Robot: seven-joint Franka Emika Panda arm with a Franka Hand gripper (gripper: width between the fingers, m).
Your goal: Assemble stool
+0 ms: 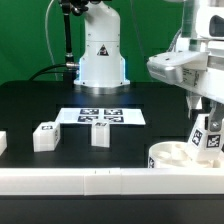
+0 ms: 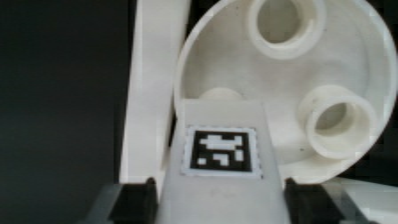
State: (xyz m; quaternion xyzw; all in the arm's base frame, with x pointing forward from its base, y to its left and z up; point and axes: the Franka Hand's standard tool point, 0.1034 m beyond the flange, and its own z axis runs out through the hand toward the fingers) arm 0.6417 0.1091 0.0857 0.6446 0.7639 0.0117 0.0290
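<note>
The arm and gripper are clad in rounded glossy white shells; a black triangular sticker is borne on the base.

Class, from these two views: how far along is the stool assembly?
Done: no leg fitted; both visible sockets of the thick round white plastic seat disc are empty. In hand: jaws closing on one chunky white tagged leg over it. Left: seating it, then the loose white legs.
</note>
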